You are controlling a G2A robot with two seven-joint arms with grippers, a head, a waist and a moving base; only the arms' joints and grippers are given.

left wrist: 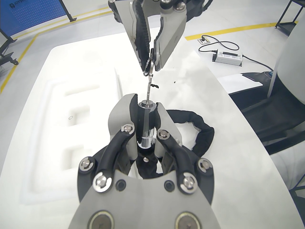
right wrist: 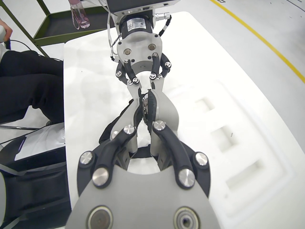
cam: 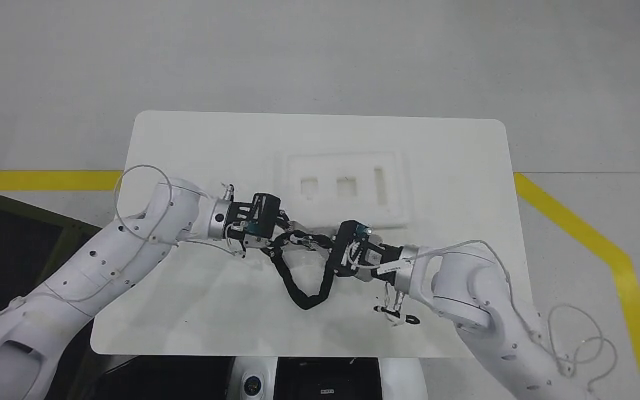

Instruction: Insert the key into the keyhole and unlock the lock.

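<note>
My left gripper is shut on the lock, a black cylinder with a chrome end, held well above the table. The lock's black sleeved chain loops down toward the table's front. Facing it, my right gripper is shut on the head of a silver key. The key's tip rests in the keyhole on the chrome face. In the top view the left gripper and the right gripper meet nose to nose at the table's middle. From the right wrist, my right gripper pinches the key against the lock.
A white foam tray with rectangular recesses lies just behind the grippers on the white table. A small dark cable connector hangs from the right arm's wrist. A seated person is off the table's front side, toward the left.
</note>
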